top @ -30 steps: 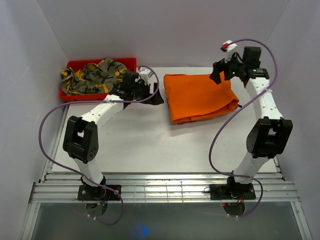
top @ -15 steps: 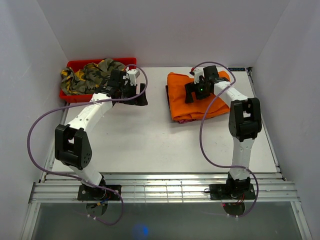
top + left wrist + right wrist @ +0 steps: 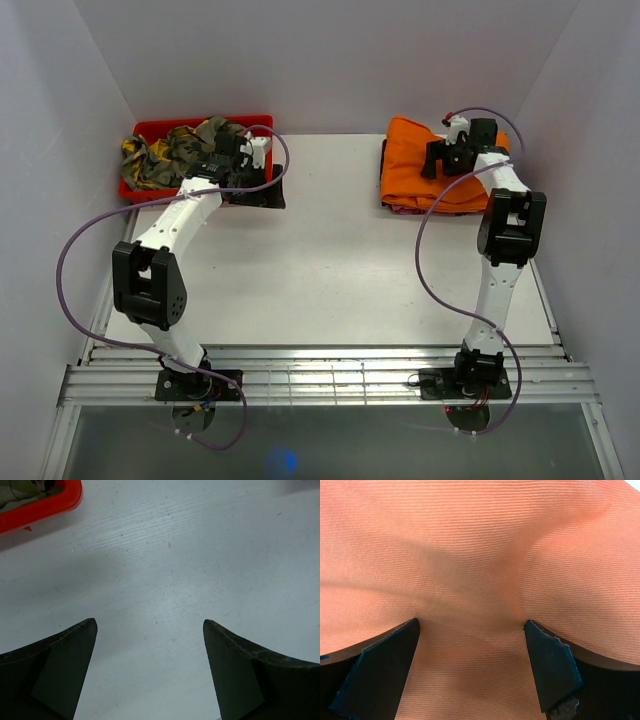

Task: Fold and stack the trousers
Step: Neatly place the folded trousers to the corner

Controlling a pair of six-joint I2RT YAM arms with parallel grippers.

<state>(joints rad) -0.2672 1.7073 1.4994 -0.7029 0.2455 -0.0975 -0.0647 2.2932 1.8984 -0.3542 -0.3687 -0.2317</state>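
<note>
At far-right corner of the worktop [image 3: 320, 270] we see the trousers [image 3: 408, 165], bright orange, folded into a compact pile, near the back wall and right edge. R claw [image 3: 438, 162] sits on top of the pile, roughly its middle. In the R wrist view the trousers [image 3: 480, 555] fill the whole pic, and the R claw [image 3: 471, 625] is spread wide, both fingertips [image 3: 407, 635] down against the cloth, with a shallow crease running between them; nothing pinched.

L claw [image 3: 262, 192] is well up over the worktop at back-left, just beside the near-right corner of a red bin [image 3: 150, 125]. The bin holds a green-yellow camo garment [image 3: 170, 150], bunched up. L wrist view: L claw [image 3: 150, 622] spread wide, bare worktop [image 3: 200, 555] between the tips, nothing in it, red bin [image 3: 45, 507] corner at top left. Arms well apart, the L one on the bin side and the R one on the trousers side.
</note>
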